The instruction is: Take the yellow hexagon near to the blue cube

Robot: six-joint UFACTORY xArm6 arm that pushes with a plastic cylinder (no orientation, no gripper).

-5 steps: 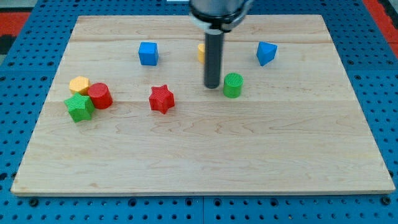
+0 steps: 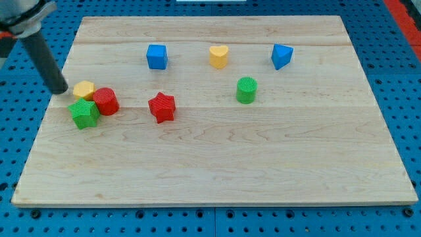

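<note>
The yellow hexagon (image 2: 83,89) lies at the view's left, touching a red cylinder (image 2: 105,101) on its right and a green star (image 2: 84,114) below it. The blue cube (image 2: 156,56) sits well up and to the right of it. My tip (image 2: 60,90) rests on the board just left of the yellow hexagon, close to it or touching it. The rod slants up to the view's top left.
A red star (image 2: 161,107) lies right of the red cylinder. A yellow heart (image 2: 219,56), a blue block (image 2: 281,56) and a green cylinder (image 2: 247,90) sit further right. The wooden board (image 2: 217,171) lies on a blue pegboard.
My tip has swept from beside the green cylinder at the middle to the left side of the yellow hexagon. The red star has shifted slightly left and down. The yellow heart is now uncovered.
</note>
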